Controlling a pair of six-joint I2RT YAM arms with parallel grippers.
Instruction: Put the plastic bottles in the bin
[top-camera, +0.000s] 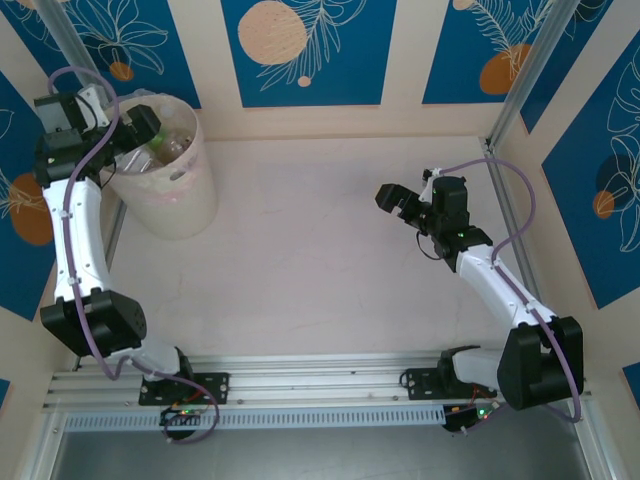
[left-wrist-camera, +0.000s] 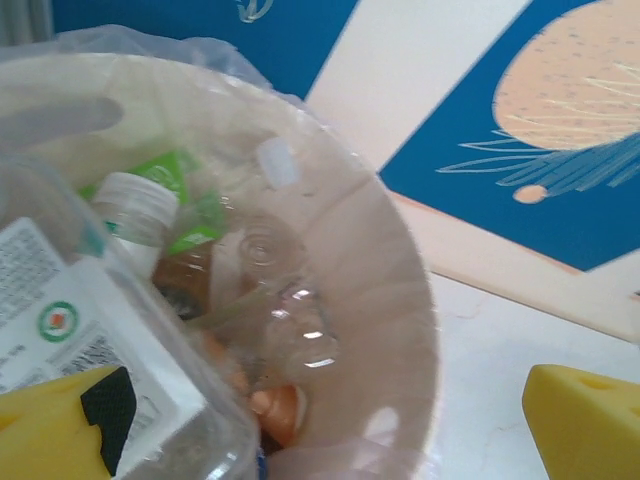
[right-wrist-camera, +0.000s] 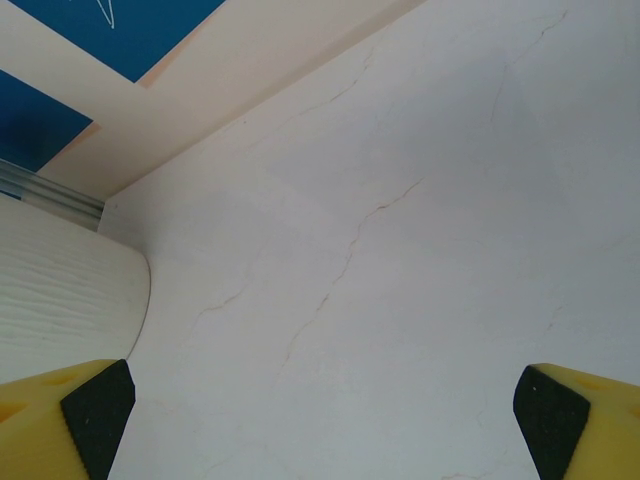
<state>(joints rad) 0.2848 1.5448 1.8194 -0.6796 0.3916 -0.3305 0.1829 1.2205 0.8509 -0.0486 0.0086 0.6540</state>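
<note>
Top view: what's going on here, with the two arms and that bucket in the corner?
The left gripper hangs open over the bin in the far left corner, which holds several plastic bottles. One white-labelled bottle lies right by it, but the jaws stand wide and clamp nothing. The right gripper is open and empty above the table on the right.

Left wrist | your left gripper hangs spread wide over the bin | you see plastic bottles piled inside
</note>
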